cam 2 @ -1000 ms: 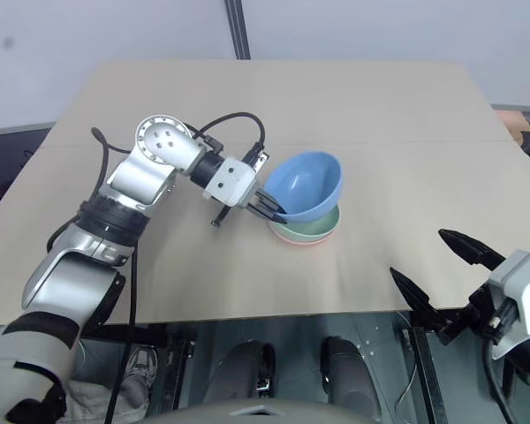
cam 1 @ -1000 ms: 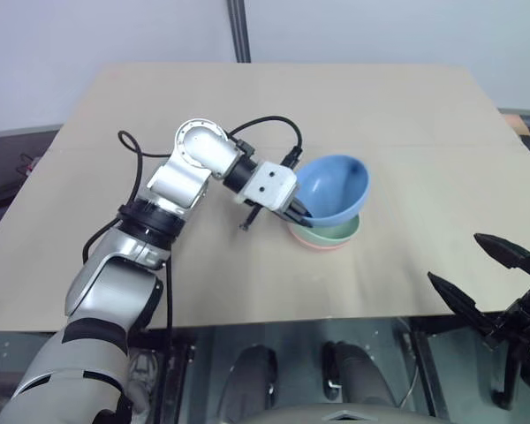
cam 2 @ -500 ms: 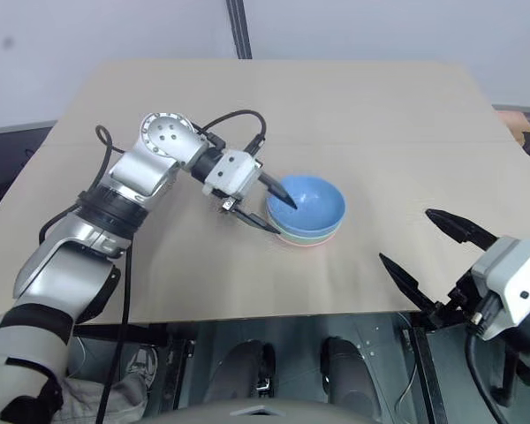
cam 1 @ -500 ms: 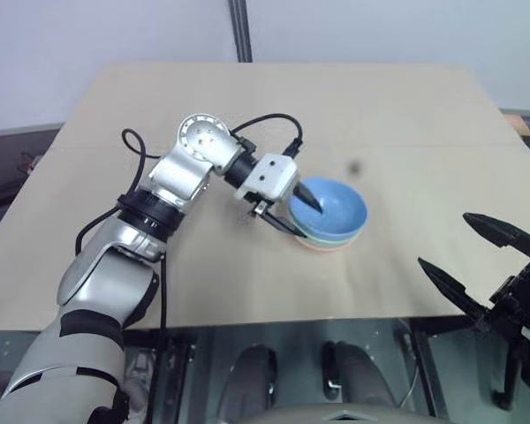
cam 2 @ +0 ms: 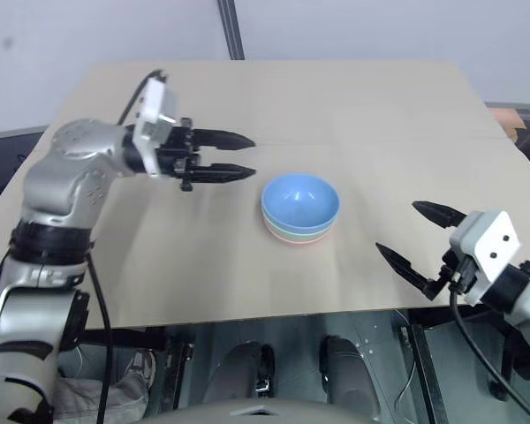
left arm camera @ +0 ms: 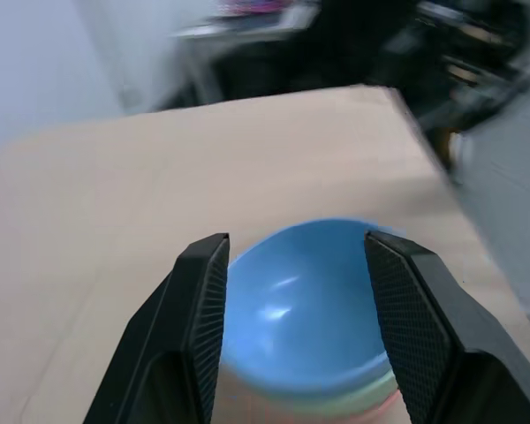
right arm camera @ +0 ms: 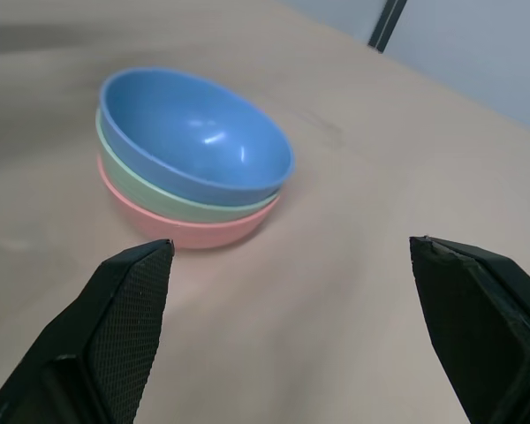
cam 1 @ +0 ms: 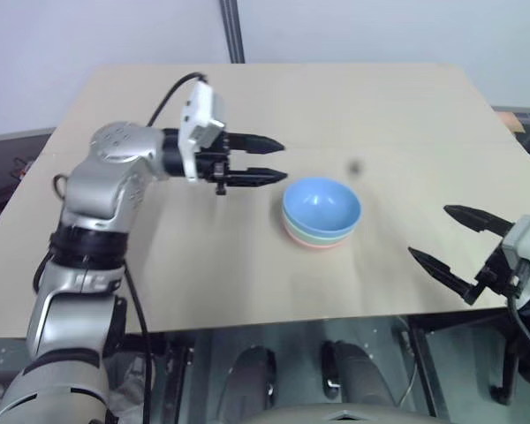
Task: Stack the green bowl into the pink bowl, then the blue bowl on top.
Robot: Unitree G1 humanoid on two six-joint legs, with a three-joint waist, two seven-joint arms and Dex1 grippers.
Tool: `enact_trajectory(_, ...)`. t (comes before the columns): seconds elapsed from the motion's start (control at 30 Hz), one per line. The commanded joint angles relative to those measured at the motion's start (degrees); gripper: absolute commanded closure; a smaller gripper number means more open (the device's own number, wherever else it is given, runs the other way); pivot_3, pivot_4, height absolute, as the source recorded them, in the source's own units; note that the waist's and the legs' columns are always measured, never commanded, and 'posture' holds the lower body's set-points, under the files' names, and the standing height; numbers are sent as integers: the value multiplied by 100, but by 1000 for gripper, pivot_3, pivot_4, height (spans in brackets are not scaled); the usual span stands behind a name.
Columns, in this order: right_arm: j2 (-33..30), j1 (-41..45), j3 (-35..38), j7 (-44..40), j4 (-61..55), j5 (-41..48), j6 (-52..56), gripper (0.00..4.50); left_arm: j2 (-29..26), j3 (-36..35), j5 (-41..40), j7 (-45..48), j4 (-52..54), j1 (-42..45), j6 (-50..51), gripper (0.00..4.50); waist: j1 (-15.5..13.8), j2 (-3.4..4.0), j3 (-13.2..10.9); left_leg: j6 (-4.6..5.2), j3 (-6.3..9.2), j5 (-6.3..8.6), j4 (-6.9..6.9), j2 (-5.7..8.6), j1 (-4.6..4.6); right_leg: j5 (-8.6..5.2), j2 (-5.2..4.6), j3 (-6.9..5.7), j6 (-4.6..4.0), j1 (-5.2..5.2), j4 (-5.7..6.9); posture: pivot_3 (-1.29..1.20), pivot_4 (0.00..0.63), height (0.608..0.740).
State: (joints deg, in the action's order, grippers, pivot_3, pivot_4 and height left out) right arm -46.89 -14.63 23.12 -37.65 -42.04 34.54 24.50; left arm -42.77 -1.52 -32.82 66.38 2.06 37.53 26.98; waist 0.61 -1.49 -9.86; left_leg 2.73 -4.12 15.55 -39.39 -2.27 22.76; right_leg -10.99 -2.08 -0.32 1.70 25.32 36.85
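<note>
Blue bowl (cam 1: 321, 205) is nested; both the left hand (cam 1: 276, 160) and right hand (cam 1: 442, 238), fingers apart and empty, should be withdrawn clear.

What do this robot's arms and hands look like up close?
The left arm is built of rounded silver-grey metal segments with black joint bands and a loose black cable. Each wrist carries a white boxy block. The left hand and right hand each end in two long, pointed black fingers with a fine cross-hatched grip texture inside.

Bowl stack (cam 1: 321, 213) sole obstacle mid-table (cam 1: 406, 115); bare tabletop all around, room on every side.
</note>
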Motion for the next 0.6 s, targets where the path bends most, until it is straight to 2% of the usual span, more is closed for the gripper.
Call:
enact_trajectory(0.03,113,426,-377,18,201,-134,-53,0,106,-860,-133,-912,1012,-1118,101,1957,3,-1,0,0,-1,0,1,-1,0,1,0,1,2,1,-2,0,150,740)
enact_trajectory(0.13,161,673,-580,14,362,-207,22,0,79,-1186,211,-1286,1461,-2042,-201,1957,-15,-4,0,-1,-1,0,3,-6,4,2,-5,-1,0,3,-6,0,150,740)
enact_trajectory(0.33,145,623,-719,-454,921,-602,-360,0,191,-1585,151,-1676,1693,-3092,-141,1957,-149,-9,3,0,-1,0,2,-2,-1,-11,-12,0,-20,-2,-5,0,150,740)
enact_trajectory(0.6,-44,677,-230,-1024,1686,-529,-520,0,314,-1546,18,-1940,2052,-3458,49,1957,-142,-9,4,0,-2,0,3,-1,-1,-10,-12,0,-21,-1,-4,0,150,740)
